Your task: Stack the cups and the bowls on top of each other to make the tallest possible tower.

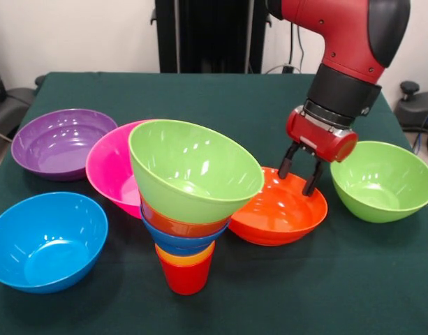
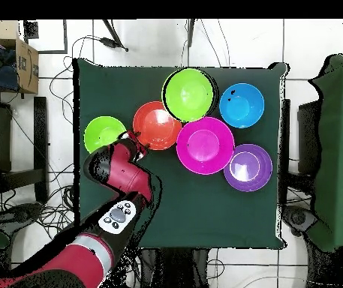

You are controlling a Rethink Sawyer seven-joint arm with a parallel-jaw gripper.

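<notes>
The tower (image 1: 189, 209) stands near the front: red cup (image 1: 186, 278) lowest, then an orange cup, a small blue bowl, a small orange-red bowl and a tilted lime green bowl (image 1: 193, 169) on top. From overhead the tower's green top (image 2: 190, 94) shows. My gripper (image 1: 301, 177) is open, its fingers down at the far rim of the large orange-red bowl (image 1: 280, 209), which lies right of the tower. It holds nothing. In the overhead view the gripper (image 2: 138, 141) is at that bowl's (image 2: 157, 124) lower left rim.
A second lime green bowl (image 1: 382, 180) sits right of the gripper. A pink bowl (image 1: 110, 167) leans behind the tower. A purple bowl (image 1: 60, 143) is at far left, a light blue bowl (image 1: 45, 241) at front left. The table's cloth (image 1: 339, 293) is dark green.
</notes>
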